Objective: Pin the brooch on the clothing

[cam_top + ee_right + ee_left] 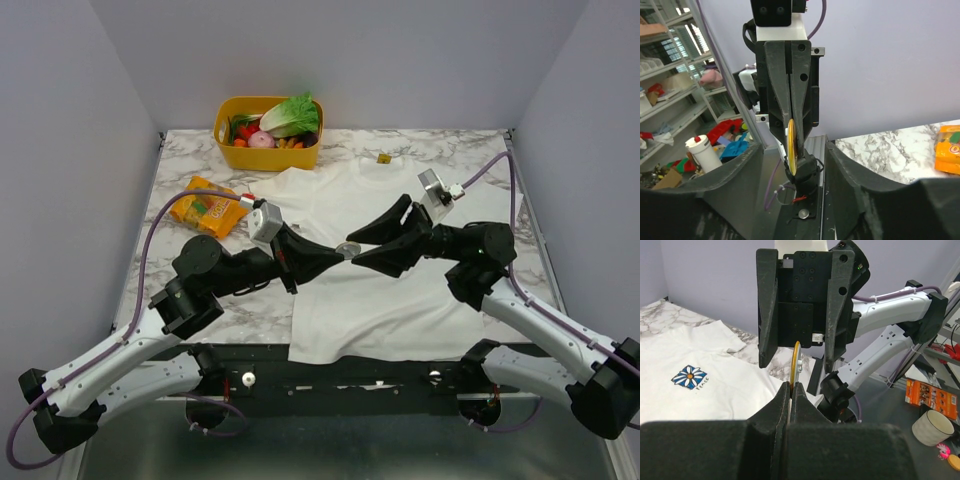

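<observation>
Brooch (796,357) stands on its edge in the air above the T-shirt (380,300), over the shirt's middle part, and does not touch the cloth. I see it as a thin gold disc. My left gripper (791,388) has it: the jaws are pressed together on the lower rim of the disc. My right gripper (354,251) faces the left one, tip to tip, over the same part of the shirt. Its jaws stand well apart, one finger (768,315) on each side of the brooch. I see clear space between each finger and the disc, so it holds nothing.

The shirt lies flat on the marble table (460,145). Its blue flower print (689,377) faces up, and the yellow collar tag (383,157) is at its far edge. Left of the shirt lies an orange packet (208,207). Beyond the shirt's far left corner stands a yellow basket (268,155) with vegetables.
</observation>
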{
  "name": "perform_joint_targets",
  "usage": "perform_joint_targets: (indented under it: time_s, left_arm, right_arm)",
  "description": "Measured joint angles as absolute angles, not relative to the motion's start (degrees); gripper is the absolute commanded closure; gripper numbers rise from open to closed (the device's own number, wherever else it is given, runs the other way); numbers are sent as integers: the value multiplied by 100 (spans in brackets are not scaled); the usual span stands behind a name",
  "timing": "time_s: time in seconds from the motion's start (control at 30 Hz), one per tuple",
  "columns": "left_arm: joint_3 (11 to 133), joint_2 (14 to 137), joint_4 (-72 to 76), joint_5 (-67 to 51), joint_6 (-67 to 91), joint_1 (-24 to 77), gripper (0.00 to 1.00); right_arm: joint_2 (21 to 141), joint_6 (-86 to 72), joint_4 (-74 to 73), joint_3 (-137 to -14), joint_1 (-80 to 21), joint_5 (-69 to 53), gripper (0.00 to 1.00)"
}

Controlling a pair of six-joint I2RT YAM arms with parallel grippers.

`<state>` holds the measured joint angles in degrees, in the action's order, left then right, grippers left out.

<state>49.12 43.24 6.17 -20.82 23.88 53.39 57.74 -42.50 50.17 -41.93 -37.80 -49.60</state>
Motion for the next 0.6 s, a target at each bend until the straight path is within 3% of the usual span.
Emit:
perform_joint_targets:
  time_s: [0.07,0.17,0.2,0.3,0.37,0.6]
  left_arm:
    - [4912,4324,622,-2097,2388,5339,100]
    - [4908,4324,624,-2121,2390,5339,100]
    - [4908,4324,624,-2128,2390,5339,100]
    - [4906,4327,622,-2126,2390,5336,100]
    - [4906,4327,622,-2130,2390,5336,100]
    - [4930,4414,569,-2091,2373,5315,100]
  right_arm:
    - [5817,-4272,5013,-4195,-3780,-4963,54]
    - [5909,-4309,4978,-4198,-3780,-4960,56]
    - [5929,-4313,4965,-4198,-3780,-4960,62]
    - [5931,-4327,4960,-4202,-3780,-4963,64]
    - [5927,-4335,4954,-4211,-3787,-4960,78]
    - [5924,-4147,4445,-4442,-3793,-5048,99]
